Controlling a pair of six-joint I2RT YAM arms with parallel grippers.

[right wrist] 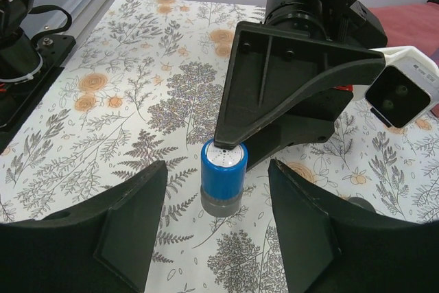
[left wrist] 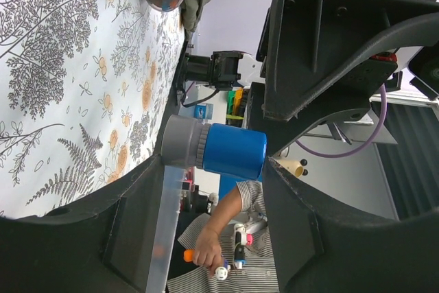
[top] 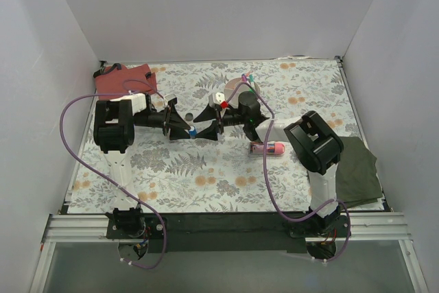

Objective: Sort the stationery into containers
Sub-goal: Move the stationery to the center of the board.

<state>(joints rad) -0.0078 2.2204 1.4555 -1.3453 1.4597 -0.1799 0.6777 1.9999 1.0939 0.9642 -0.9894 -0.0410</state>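
A blue cylinder (left wrist: 230,150) with a grey base stands between the fingers of my left gripper (left wrist: 216,162), which is shut on it end to end. In the right wrist view one left finger (right wrist: 288,80) presses on the cylinder's (right wrist: 223,176) white top. My right gripper (right wrist: 218,169) is open, its fingers either side of the cylinder and apart from it. From above, both grippers (top: 186,128) (top: 208,125) meet at mid-table around the cylinder (top: 193,130). The white tub (top: 233,87) holds pens behind the right arm. The red pouch (top: 123,80) lies at the back left. A pink tube (top: 269,147) lies by the right arm.
A dark green cloth (top: 357,169) lies on the floral mat (top: 206,176) at the right. A small dark cylinder (top: 187,112) sits just behind the left gripper. White walls close in the table on three sides.
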